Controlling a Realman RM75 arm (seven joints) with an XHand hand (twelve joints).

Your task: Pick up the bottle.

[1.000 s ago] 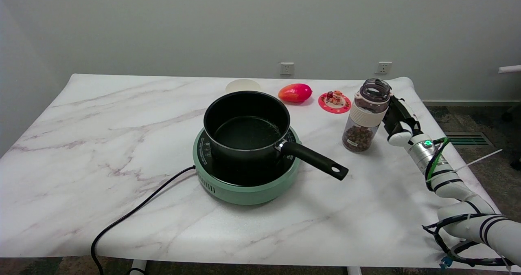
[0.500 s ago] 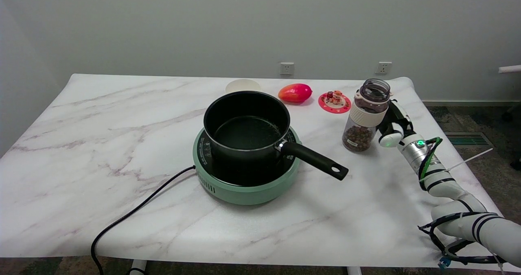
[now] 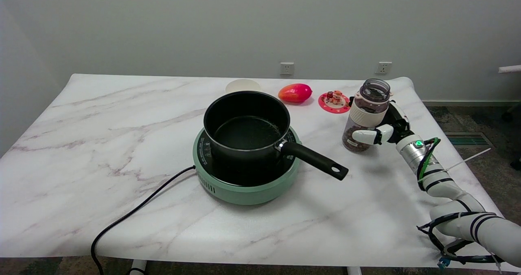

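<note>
Right of the one black pot (image 3: 246, 126) on its green burner (image 3: 245, 185), one bottle (image 3: 364, 114) of brown pellets stands on the worktop (image 3: 101, 144), grasped by the robot hand (image 3: 384, 130); the pot looks empty.

Glossy marble-look table (image 3: 101, 116), matt black pot (image 3: 246, 122) (smooth green plastic-looking hob (image 3: 244, 189)), clear bottle (image 3: 364, 116).

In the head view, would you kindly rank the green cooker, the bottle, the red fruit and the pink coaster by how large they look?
1. green cooker
2. bottle
3. and 4. red fruit and pink coaster: they look about alike, and both sit far back, so I would not rank them.
</note>
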